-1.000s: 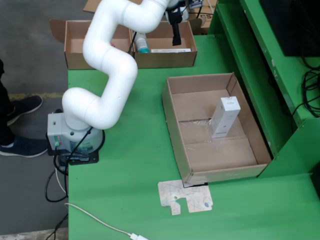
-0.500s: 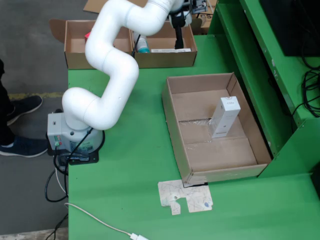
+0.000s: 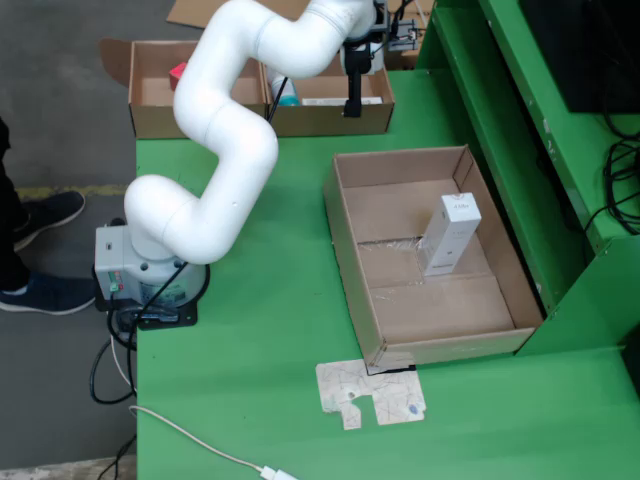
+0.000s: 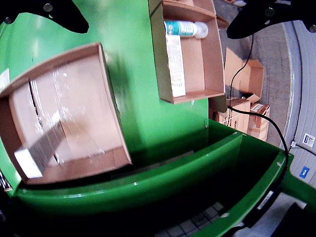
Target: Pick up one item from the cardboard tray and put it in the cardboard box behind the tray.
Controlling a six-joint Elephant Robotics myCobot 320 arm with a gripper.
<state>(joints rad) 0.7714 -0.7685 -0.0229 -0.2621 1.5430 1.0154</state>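
In the fixed view, the nearest container on the green worktop (image 3: 260, 330) is the cardboard tray (image 3: 352, 260), where a white carton (image 3: 450, 235) stands upright; it looks light and stiff (a smooth, possibly slick skin), best pinched across its two narrow sides near the middle. Farther back, the gripper (image 3: 353, 100) hangs at the cardboard box (image 3: 330, 118), its fingers (image 4: 256, 19) spread wide and empty in the wrist view. That box already holds a bottle (image 4: 185, 28) and a flat packet (image 4: 175, 64), partly hidden by the arm in the fixed view.

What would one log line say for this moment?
fingers: open, empty | over: cardboard box | white carton: in cardboard tray | phase: before pick
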